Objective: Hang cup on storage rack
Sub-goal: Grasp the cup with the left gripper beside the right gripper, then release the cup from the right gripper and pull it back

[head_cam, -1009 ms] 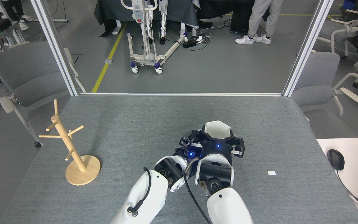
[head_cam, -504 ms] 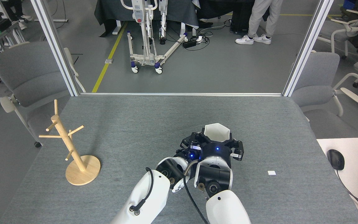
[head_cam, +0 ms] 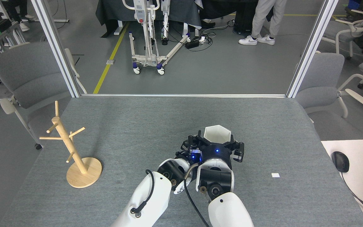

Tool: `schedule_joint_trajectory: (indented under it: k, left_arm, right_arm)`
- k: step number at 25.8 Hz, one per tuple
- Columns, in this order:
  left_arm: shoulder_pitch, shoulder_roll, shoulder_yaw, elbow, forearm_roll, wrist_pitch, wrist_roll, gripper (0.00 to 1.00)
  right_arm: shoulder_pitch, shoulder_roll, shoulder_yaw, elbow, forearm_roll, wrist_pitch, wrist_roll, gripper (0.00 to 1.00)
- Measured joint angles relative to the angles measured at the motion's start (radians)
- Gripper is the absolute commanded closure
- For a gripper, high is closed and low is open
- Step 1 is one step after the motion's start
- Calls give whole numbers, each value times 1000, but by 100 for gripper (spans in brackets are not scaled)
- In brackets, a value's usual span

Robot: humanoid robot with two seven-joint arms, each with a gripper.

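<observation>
I'm at the handover step. The cup (head_cam: 217,133) is held mouth-up in the air above the middle of the tabletop (head_cam: 156,119), just beyond both wrists. My right gripper (head_cam: 221,145) is tight against its near side, black fingers (head_cam: 239,150) splayed to either side of the rim; contact is hidden, so I cannot tell whether they are clasped on the cup or letting it go. My left gripper (head_cam: 191,145) crowds in beside it, and I cannot tell whether its fingers are parted or closed. The rack (head_cam: 71,148) stands well apart at the left edge. Next I need a firm hold with the left gripper and the right one to back away, then a carry left with the handle hole lined up to a peg.
</observation>
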Motion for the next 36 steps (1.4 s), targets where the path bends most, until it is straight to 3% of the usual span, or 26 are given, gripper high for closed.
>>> schedule_joint_trajectory:
  k: [5,16,21,23,26,30,33,36]
  left_arm:
    - [0,0,0,7,0,11,1,100]
    - [41,13,67,5,-9,2,-2,100]
    - [138,72,126,-97,-13,0,-1,100]
    - [190,113,147,-173,-13,0,0,100]
    - [287,173,174,-287,-14,-1,2,100]
    - [423,233,210,-391,-14,-7,42,100]
    - [530,271,238,-472,-14,-9,84,100]
    - [623,318,285,-533,-15,-9,139,100]
  right_arm:
    - [0,3,-9,1,-24,-12,-115,0]
    - [11,2,-92,1,-242,-119,-805,1]
    - [8,-36,-295,24,-453,-224,-1046,1]
    - [10,-91,-399,62,-556,-317,-1105,0]
    - [13,-185,-529,173,-653,-506,-1140,0]
    - [33,-297,-613,357,-650,-669,-1150,0]
    - [64,-342,-632,432,-558,-703,-1153,0]
    - [108,-354,-638,456,-462,-716,-1122,0]
